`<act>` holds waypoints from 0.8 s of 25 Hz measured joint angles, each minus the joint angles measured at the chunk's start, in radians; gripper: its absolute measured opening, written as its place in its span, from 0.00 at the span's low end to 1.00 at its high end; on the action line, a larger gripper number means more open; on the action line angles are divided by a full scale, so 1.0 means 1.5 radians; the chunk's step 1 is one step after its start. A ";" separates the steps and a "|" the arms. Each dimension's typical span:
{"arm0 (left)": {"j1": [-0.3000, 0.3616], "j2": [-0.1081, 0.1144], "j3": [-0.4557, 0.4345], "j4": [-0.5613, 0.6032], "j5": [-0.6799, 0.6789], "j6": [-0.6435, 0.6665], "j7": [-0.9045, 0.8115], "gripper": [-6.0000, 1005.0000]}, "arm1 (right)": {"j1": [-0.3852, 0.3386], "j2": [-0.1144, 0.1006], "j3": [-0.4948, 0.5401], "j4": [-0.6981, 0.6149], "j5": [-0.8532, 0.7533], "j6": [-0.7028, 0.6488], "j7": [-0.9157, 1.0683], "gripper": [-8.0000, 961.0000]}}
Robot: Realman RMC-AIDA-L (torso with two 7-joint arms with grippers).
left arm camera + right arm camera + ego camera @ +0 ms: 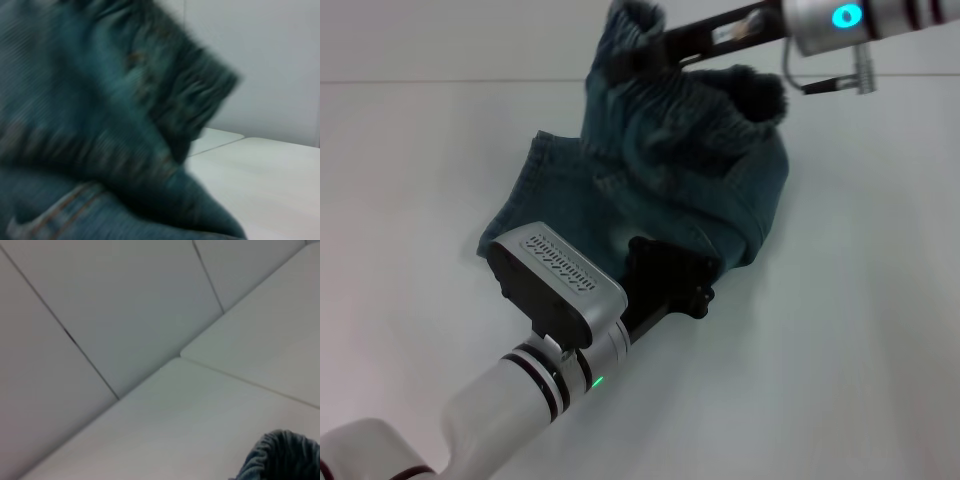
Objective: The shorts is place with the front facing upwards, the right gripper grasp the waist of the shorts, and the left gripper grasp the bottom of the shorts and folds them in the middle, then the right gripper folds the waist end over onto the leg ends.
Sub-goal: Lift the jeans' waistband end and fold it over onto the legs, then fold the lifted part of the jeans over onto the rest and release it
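Note:
The blue-green denim shorts [690, 170] lie bunched on the white table, partly lifted at the far end. My right gripper [625, 62] reaches in from the upper right and is shut on the ruffled waist [638, 25], holding it above the table. More of the puckered band [760, 95] droops beside it. My left gripper [670, 280] rests at the near edge of the shorts, its fingertips hidden against the cloth. A flat leg hem [510, 200] lies at the left. In the left wrist view, denim [75, 125] fills the left and middle of the picture. A ruffled scrap of waist [280, 455] shows in the right wrist view.
The white table [860, 330] stretches around the shorts on all sides. A seam between table panels [240, 377] and a pale back wall [125, 300] show in the right wrist view.

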 joint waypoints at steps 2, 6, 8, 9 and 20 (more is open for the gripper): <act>0.004 0.000 0.000 -0.003 0.004 0.003 0.000 0.00 | 0.028 0.007 -0.005 0.033 -0.025 0.016 -0.015 0.12; 0.013 0.000 0.000 -0.005 0.004 0.009 0.000 0.00 | 0.054 0.022 -0.056 0.060 -0.054 0.073 -0.021 0.12; 0.022 0.000 0.001 -0.006 0.007 0.018 0.000 0.00 | 0.054 0.024 -0.090 0.060 -0.055 0.096 -0.015 0.12; 0.027 0.000 0.001 -0.006 0.011 0.022 0.000 0.00 | 0.054 0.024 -0.099 0.059 -0.055 0.101 -0.010 0.15; 0.108 0.000 -0.024 0.010 0.036 0.102 0.000 0.00 | -0.009 0.020 -0.066 -0.006 -0.022 0.046 -0.009 0.45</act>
